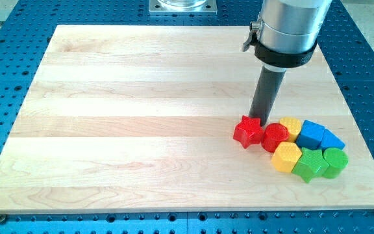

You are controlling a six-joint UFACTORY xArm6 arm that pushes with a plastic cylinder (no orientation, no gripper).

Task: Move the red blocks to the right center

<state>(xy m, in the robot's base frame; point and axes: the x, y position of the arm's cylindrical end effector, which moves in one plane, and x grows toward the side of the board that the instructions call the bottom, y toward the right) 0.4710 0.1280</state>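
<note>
A red star-shaped block (247, 131) lies at the right of the wooden board (141, 117), a little below its middle height. A red round block (275, 136) sits just to its right, touching it. My tip (261, 119) stands just above the gap between the two red blocks, right behind them, with the dark rod rising to the grey arm head at the view's top.
A cluster sits against the red round block on its right: a yellow block (291, 127), a blue block (311, 134), a blue wedge (332, 139), a yellow hexagon (286, 156), a green star (308, 166) and a green round block (335, 162). The board's right edge lies close beyond them.
</note>
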